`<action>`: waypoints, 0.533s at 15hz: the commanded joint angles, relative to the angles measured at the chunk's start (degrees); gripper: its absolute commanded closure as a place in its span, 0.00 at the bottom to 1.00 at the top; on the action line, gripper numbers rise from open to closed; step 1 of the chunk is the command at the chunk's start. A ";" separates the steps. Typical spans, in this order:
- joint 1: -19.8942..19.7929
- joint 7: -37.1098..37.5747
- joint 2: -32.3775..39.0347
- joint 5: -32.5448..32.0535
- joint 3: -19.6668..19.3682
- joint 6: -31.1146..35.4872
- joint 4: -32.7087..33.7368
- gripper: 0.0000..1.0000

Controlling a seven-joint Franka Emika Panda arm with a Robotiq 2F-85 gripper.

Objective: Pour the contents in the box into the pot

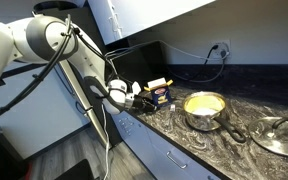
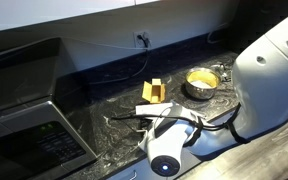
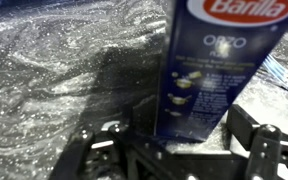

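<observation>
Arm (image 1: 56, 38) outstretched — hand (image 1: 135, 96) low, jaws apart.

Blue-and-yellow box (image 3: 219, 75); black counter (image 3: 54, 60) marbled grey.

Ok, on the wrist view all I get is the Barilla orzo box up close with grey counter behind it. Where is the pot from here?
Observer: The pot stands on the counter just past the box, on the side away from the arm.
Operator: Is it covered?
Observer: No. The glass lid lies flat on the counter beyond the pot, and in both exterior views the pot's yellowish inside shows.
</observation>
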 commanded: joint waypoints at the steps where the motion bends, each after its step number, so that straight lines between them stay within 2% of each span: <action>1: -0.13 0.05 0.39 -0.74 -0.40 1.69 1.20 0.36; 6: 0.41 0.19 -1.34 0.72 -0.13 -0.08 -0.10 0.73; 8: 0.46 0.35 -3.47 3.02 0.40 -1.41 -2.03 0.76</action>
